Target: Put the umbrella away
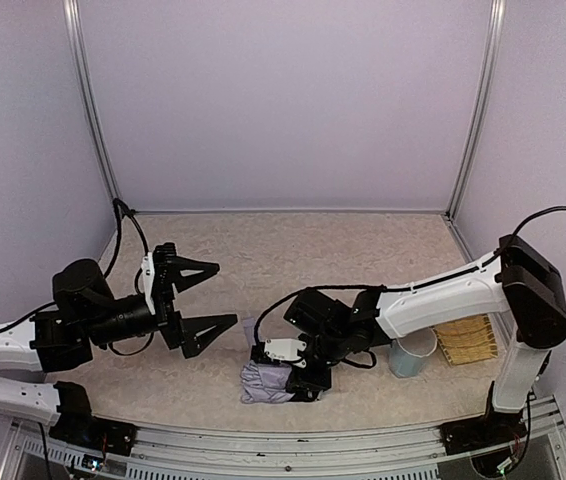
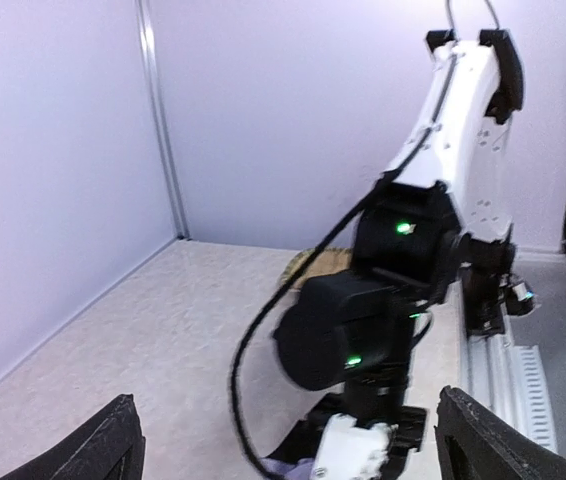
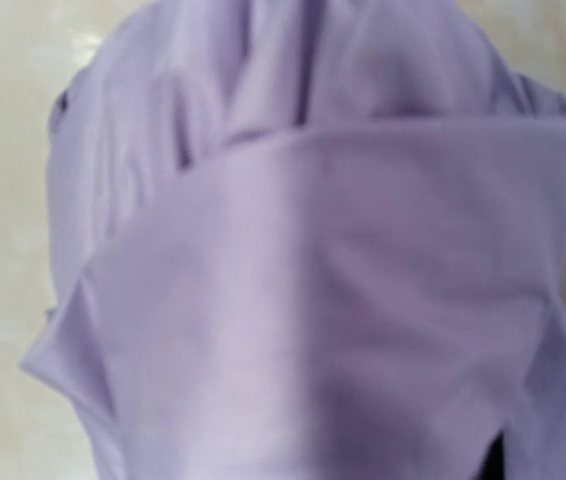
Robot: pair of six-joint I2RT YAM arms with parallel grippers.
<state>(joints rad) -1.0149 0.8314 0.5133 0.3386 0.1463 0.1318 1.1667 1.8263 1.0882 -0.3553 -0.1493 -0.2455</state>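
Umbrella (image 1: 266, 384): a crumpled lavender bundle on the table (image 1: 293, 250), close to the near edge, between the two arm bases and just short of the rail (image 1: 313, 440).

Right hand (image 1: 299, 382): down on the bundle's right side, touching fabric. The wrist view is all lavender folds and the fingers are hidden, so you cannot tell whether it is clamped on cloth or only pressing.

Left hand (image 1: 225, 294): above the table to the left, fingers spread wide, holding nothing, aimed toward the bundle.

Risks, as judged:
- If you have only a loose fold, a lift likely drags cloth out and the bundle sags or unfurls. No shaft or knob shows, so a hold on anything stiff is unconfirmed.
- The bundle sits near the edge, so any pull toward the bases could tip it onto the rail.
- The right arm's cable (image 2: 235, 390) loops low beside the bundle and could snag on the wide left fingers coming in.
- Both hands would meet in a tight spot, so watch for a knock against the right wrist.

Room:
- Bare table lies behind and left of the bundle, back to the far wall.
- The right side is crowded: a cup (image 1: 413, 355) just beside the forearm, and a slatted tray (image 1: 466, 340) past it by the right wall.
- Work toward mid-table.
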